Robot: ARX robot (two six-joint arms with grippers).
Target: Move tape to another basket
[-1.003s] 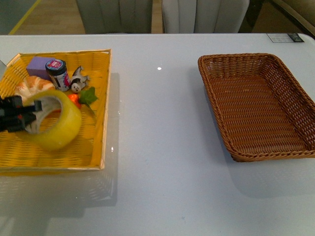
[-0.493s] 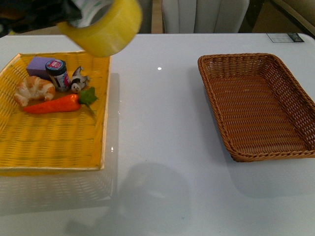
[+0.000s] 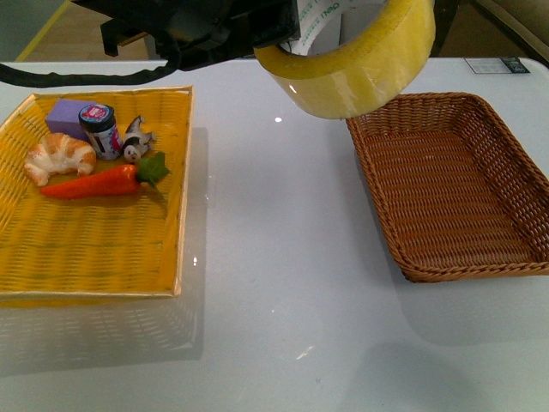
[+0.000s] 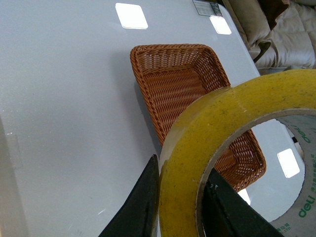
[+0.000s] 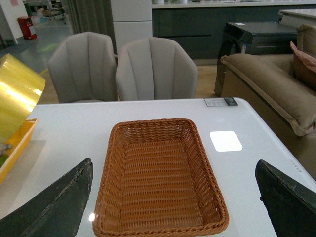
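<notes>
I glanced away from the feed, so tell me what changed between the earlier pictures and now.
The left gripper, shut on the tape, lifted it out of the yellow tray and carried it rightward above the table, toward the brown basket. The croissant, carrot and jar stayed in the tray; the basket has not moved and is empty.

I hold the wide yellowish tape (image 3: 356,69) raised and tilted, near the left rim of the brown wicker basket (image 3: 446,197), which lies flat to my right.
</notes>
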